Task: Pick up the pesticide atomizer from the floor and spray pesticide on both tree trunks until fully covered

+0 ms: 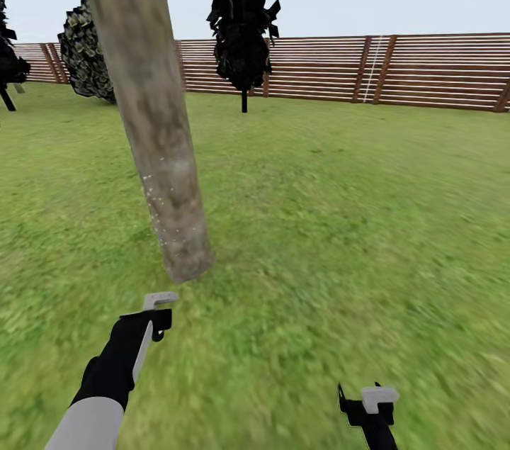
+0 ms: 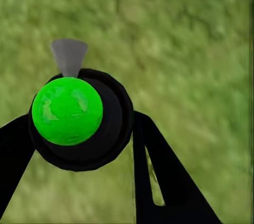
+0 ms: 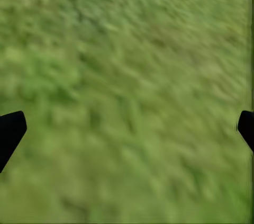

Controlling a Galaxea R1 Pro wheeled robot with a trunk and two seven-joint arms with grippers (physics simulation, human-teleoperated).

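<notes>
A thick, leaning grey-brown tree trunk [image 1: 152,124] rises from the blurry green grass floor [image 1: 340,223], whitish pesticide specks [image 1: 157,212] dotting its lower part. Just before its base, the left gripper [image 2: 79,134] pinches a black pesticide atomizer with a bright green round top and grey nozzle [image 2: 79,113], its black fingers [image 2: 159,176] pressed against the body. It looks rigid, light and smooth, best held around its black middle. The right gripper [image 3: 127,123] is spread wide over bare grass. A brown slatted wooden fence [image 1: 397,71] lines the lawn's far edge.
</notes>
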